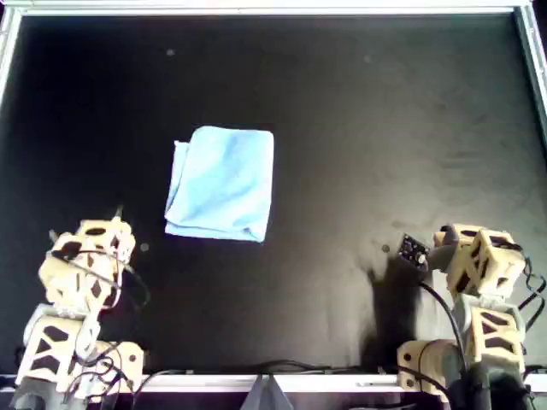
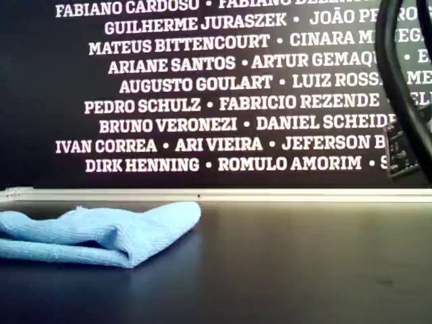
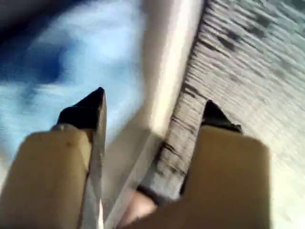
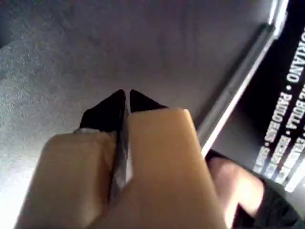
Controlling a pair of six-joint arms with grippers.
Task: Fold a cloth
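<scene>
Both end effectors sit idle near the overhead view's bottom edge, clear of the cloth [image 1: 221, 183].

Left end effector [image 3: 151, 107] has its jaws spread wide; right end effector [image 4: 127, 98] is pinched closed on nothing. The cloth lies folded on the black tabletop [image 1: 385, 128], left of centre overhead. If another fold is wanted, pinch both layers at one edge, lift low, and lay it over evenly.

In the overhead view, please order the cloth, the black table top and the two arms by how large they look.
1. Black table top, largest.
2. Cloth.
3. The two arms: alike in size, each close to the cloth, so that ranking is unsure.
</scene>
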